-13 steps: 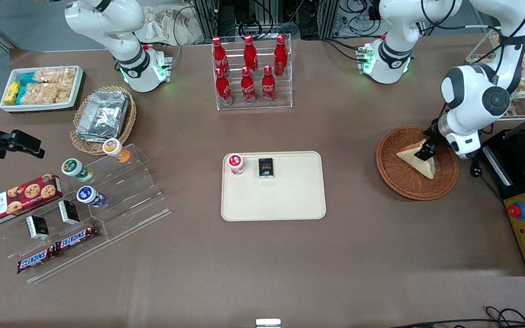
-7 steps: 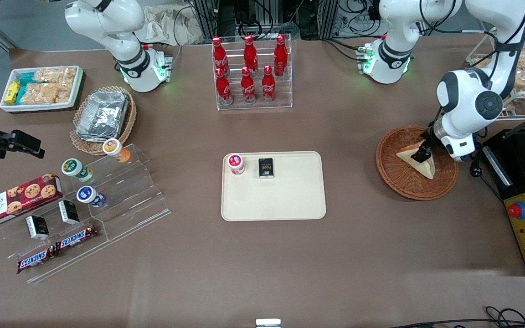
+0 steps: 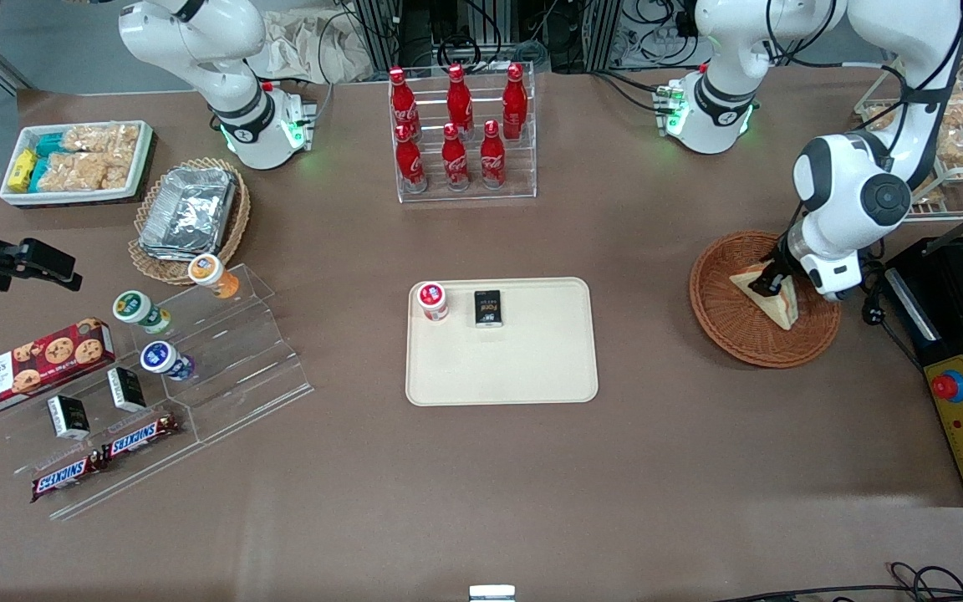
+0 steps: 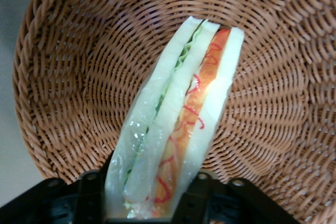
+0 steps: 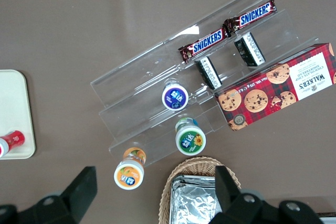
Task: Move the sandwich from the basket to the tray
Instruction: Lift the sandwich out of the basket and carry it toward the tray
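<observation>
The sandwich [image 3: 782, 304] is a pale bread wedge standing on edge in the reddish-brown wicker basket [image 3: 732, 328] at the working arm's end of the table. My left gripper [image 3: 765, 281] is closing on it. In the left wrist view the black fingers [image 4: 92, 192] close on both bread faces of the sandwich [image 4: 184, 108]. Its cut edge with red and green filling faces the camera, over the basket's weave [image 4: 79, 77]. It still rests in the basket. The cream tray [image 3: 502, 368] lies at the table's middle.
On the tray stand a red-lidded jar [image 3: 432, 300] and a dark packet [image 3: 488, 308]. A rack of red cola bottles [image 3: 461, 134] stands farther from the camera. A black control box with a red button [image 3: 962, 418] lies beside the basket.
My gripper has lowered slightly over the sandwich and is closing on it. The sandwich has stayed as it was in the basket.
</observation>
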Motion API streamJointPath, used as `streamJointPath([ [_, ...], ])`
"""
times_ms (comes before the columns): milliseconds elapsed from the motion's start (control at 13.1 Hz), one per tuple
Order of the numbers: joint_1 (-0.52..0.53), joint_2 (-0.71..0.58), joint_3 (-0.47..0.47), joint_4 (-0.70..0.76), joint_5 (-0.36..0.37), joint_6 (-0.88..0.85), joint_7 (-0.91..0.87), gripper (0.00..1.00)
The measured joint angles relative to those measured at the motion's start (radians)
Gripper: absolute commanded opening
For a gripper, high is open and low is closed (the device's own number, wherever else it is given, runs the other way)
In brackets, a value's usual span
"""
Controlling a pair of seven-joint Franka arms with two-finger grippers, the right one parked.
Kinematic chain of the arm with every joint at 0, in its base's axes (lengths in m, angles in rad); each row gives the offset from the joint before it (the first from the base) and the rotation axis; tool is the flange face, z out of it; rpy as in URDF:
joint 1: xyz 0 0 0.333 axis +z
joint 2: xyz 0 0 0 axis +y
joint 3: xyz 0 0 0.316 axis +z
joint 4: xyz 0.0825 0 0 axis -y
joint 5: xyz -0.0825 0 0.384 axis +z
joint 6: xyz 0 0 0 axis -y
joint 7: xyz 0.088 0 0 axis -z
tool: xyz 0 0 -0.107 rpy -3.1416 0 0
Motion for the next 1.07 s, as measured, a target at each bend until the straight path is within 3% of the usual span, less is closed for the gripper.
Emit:
streamJointPath([
  [458,-0.004,-0.015,-0.073,0.059,0.025,-0.026,-0.003,0.00],
  [686,-0.004,-0.044,-0.079,0.186,0.070,-0.242,-0.001,0.00],
  [1068,-0.004,-0.051,-0.136,0.440,0.074,-0.500,0.007,0.00],
])
